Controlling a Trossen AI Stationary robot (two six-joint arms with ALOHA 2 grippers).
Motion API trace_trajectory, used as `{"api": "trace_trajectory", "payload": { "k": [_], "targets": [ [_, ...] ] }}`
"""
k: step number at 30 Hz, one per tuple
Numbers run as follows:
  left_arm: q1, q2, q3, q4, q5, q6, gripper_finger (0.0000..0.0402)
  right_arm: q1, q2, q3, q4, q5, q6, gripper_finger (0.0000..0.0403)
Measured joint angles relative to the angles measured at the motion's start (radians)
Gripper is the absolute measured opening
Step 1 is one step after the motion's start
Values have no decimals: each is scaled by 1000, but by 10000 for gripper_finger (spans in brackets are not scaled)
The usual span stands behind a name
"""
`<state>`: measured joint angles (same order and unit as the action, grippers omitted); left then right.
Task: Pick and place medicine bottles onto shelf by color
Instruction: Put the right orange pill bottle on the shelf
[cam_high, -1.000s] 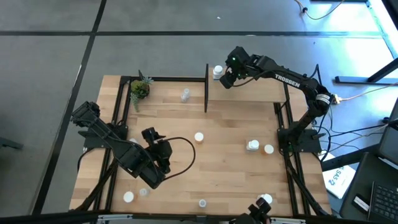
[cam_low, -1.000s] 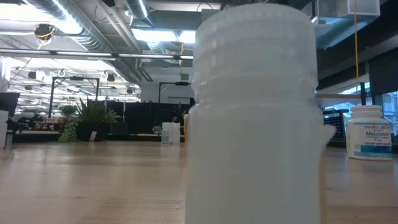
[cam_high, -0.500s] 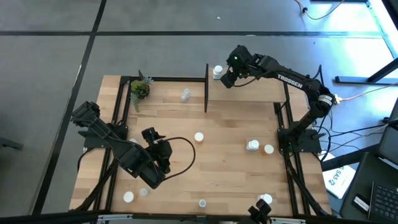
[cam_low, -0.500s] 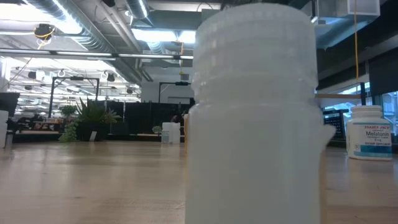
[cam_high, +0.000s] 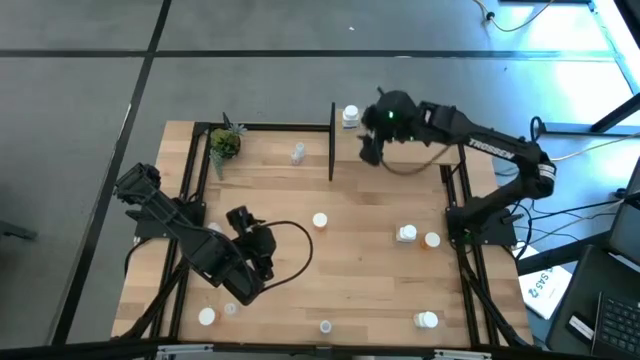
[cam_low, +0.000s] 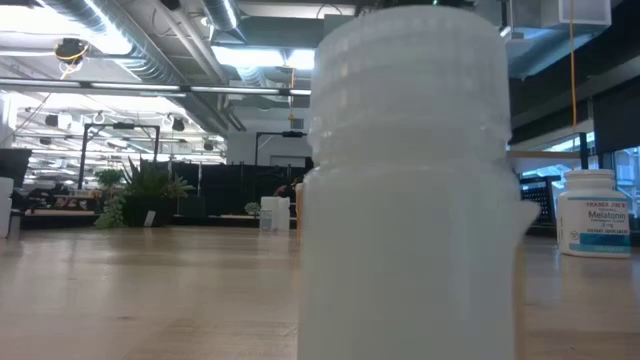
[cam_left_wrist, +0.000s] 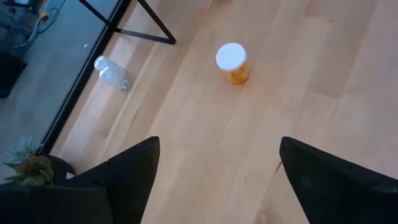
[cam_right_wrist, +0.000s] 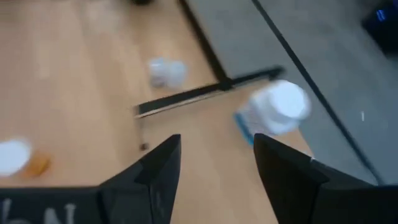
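My right gripper (cam_high: 371, 151) (cam_right_wrist: 217, 146) hangs open and empty over the left part of the raised light-wood shelf (cam_high: 420, 150). A white bottle (cam_high: 350, 116) (cam_right_wrist: 277, 108) stands on the shelf's far left corner, apart from the fingers. My left gripper (cam_high: 255, 228) (cam_left_wrist: 217, 162) is open and empty over the table's left half. An orange bottle with a white cap (cam_high: 319, 220) (cam_left_wrist: 232, 61) stands ahead of it. A clear bottle (cam_high: 298, 153) (cam_left_wrist: 112, 71) lies farther off.
A white bottle (cam_high: 406, 234) and an orange one (cam_high: 432, 240) stand at the right. More bottles stand along the near edge (cam_high: 427, 320) (cam_high: 326, 326) (cam_high: 206, 316); one fills the low view (cam_low: 410, 180). A potted plant (cam_high: 224, 143) stands far left. Black posts (cam_high: 332, 140) frame the shelf.
My right gripper has drawn back from the white bottle on the shelf's far left corner, going toward the table's near edge and a little right. The bottle stays standing where it was.
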<state>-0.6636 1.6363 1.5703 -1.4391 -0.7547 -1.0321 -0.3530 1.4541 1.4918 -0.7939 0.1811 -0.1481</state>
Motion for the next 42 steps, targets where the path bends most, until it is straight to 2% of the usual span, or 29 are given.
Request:
{"api": "trace_trajectory", "payload": {
  "k": [3, 12, 20, 25, 31, 35, 39, 42],
  "targets": [
    [-16, 0, 0, 0, -1, -19, 327, 110, -10, 0, -31, 9, -62, 205],
    [-92, 0, 0, -1, -52, -62, 327, 382, -18, -26, -132, 9, -89, 204],
    [-117, 0, -20, 52, -89, -60, 327, 566, -24, -122, -145, 19, 102, 204],
    [-117, 0, -94, 108, -91, -58, 327, 691, -24, -155, -148, 153, 202, 204],
    [-101, 0, -198, 290, -94, 23, 327, 805, -24, -156, -182, 267, 316, 204],
    [-83, 0, -243, 379, -98, 82, 327, 856, -24, -156, -273, 358, 389, 204],
    [-48, 0, -289, 471, -112, 152, 327, 882, -24, -156, -417, 490, 537, 204],
    [-20, 0, -317, 547, -128, 216, 327, 888, -24, -156, -450, 517, 615, 204]
  ]
}}
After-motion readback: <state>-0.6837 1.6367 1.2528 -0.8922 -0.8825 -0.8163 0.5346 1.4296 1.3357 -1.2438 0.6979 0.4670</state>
